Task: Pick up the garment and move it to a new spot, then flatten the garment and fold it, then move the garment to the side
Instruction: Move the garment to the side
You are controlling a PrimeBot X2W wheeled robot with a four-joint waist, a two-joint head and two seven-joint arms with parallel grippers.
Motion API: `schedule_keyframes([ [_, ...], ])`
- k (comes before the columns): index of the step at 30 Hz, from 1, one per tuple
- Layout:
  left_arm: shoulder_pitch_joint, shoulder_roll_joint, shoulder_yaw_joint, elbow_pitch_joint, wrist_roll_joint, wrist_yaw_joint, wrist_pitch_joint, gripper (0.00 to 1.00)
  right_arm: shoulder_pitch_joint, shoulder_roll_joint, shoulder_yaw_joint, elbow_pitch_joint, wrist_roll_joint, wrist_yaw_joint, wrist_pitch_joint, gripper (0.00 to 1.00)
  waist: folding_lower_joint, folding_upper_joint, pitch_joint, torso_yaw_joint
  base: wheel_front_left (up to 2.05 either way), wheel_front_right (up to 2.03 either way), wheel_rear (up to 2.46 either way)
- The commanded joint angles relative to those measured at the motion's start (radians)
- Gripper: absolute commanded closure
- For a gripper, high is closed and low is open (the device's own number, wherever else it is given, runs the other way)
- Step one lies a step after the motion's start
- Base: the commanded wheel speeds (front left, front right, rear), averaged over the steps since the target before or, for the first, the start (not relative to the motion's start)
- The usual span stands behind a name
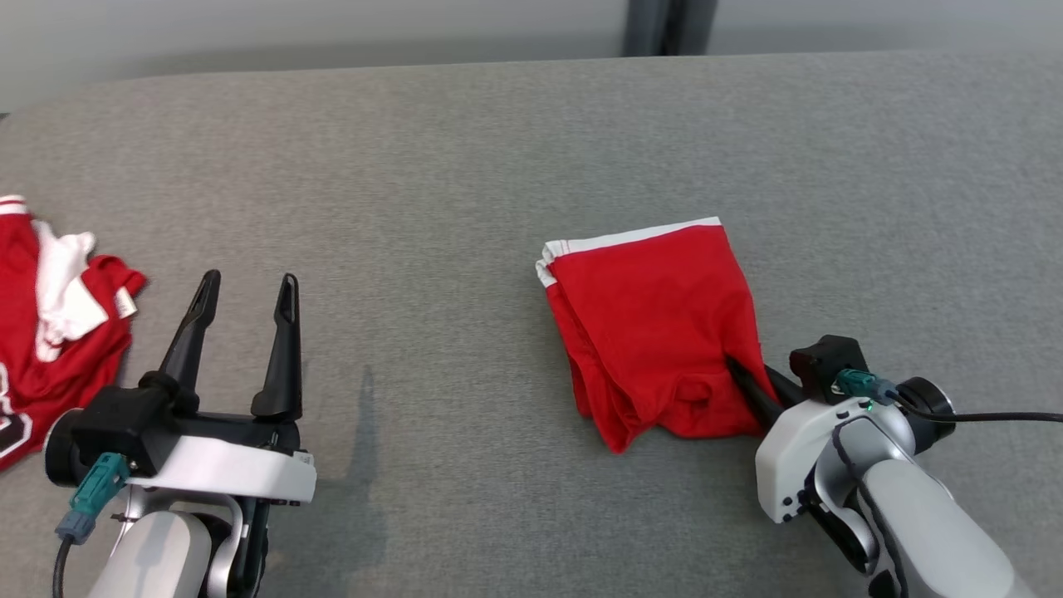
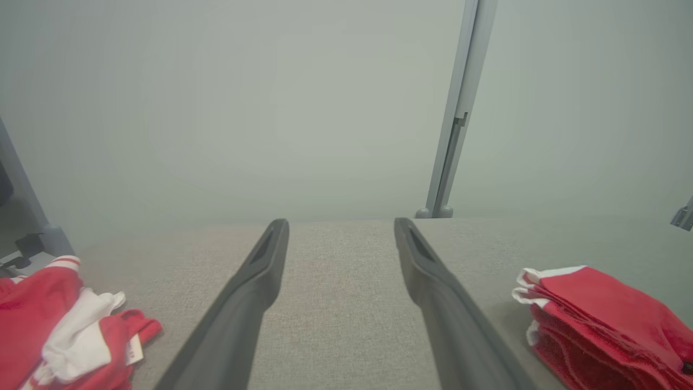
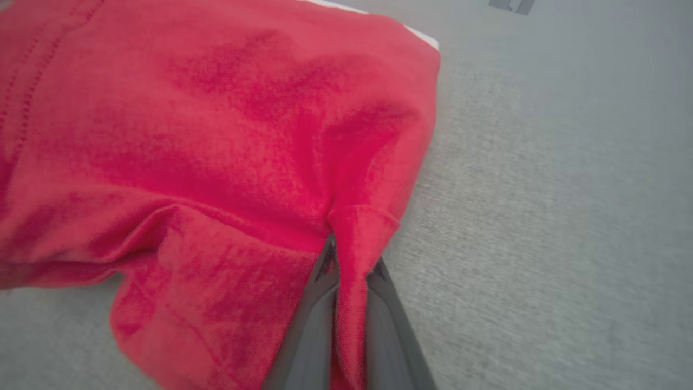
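plainly, right jaws clench the folded red garment point(image 1: 656, 324) at its edge; left jaws gape.

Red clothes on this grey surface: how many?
2. A folded red garment lies right of centre, its near corner pinched in the right jaws. A crumpled red-and-white garment sits at the left edge, partly cut off, so more may be hidden.

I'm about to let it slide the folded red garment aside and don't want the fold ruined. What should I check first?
1. Right gripper shut on folded garment at its near corner: ok.
2. All layers pinched: cannot tell.
3. Fold intact: ok, slight bunching at the grip.
4. Left gripper open, apart from the cloth: ok.
5. Crumpled garment lies apart, far left: ok.
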Motion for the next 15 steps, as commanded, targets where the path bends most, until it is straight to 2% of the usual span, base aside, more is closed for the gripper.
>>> schedule_keyframes([
  [1,-0.01,0.015,0.006,-0.028,0.01,0.01,0.011,0.0,0.013,-0.021,-0.003,-0.026,0.0,-0.002,0.006,1.0,0.0,0.0,0.038,-0.089,0.0,0.0,0.0],
  [9,-0.036,0.065,-0.003,-0.15,0.031,0.013,0.08,0.0,-0.013,-0.116,0.013,-0.078,0.033,-0.002,0.002,1.0,0.0,0.0,0.119,-0.274,0.0,0.0,0.0],
  [15,-0.097,0.095,-0.021,-0.208,0.044,-0.009,0.133,0.0,-0.099,-0.18,0.015,-0.04,0.071,-0.002,-0.064,1.0,0.0,0.0,0.196,-0.356,0.0,0.0,0.0],
])
